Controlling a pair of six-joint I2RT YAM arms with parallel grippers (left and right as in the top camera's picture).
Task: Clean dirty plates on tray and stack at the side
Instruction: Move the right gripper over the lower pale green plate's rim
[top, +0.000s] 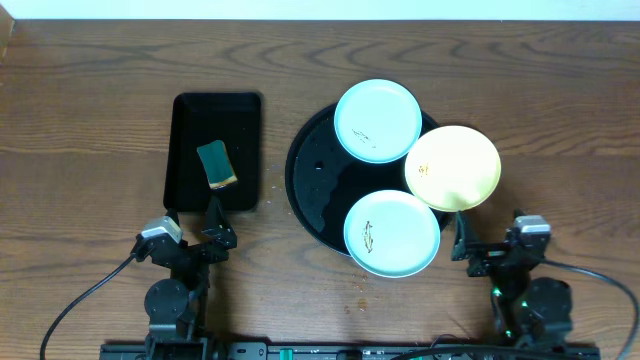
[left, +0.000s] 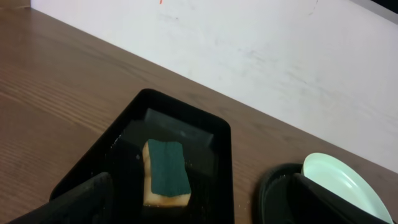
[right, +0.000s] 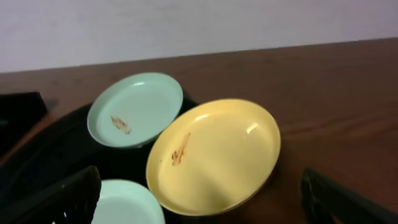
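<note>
The round black tray (top: 315, 175) holds three plates. A mint plate (top: 377, 120) sits at its far edge, another mint plate (top: 392, 233) at its near edge, and a yellow plate (top: 452, 167) overhangs its right rim. Each carries a small brown smear. My right gripper (top: 490, 240) stands open just near-right of the tray. In the right wrist view the yellow plate (right: 214, 155) lies ahead of the wide-apart fingers (right: 62, 199), empty. My left gripper (top: 190, 228) is open at the near end of the rectangular tray, holding nothing.
A rectangular black tray (top: 215, 110) lies left of the round one, with a green-and-yellow sponge (top: 216, 165) in it; the sponge (left: 166, 171) shows straight ahead in the left wrist view. Crumbs dot the wood (top: 360, 292) near the front. A white wall (left: 280, 56) backs the table.
</note>
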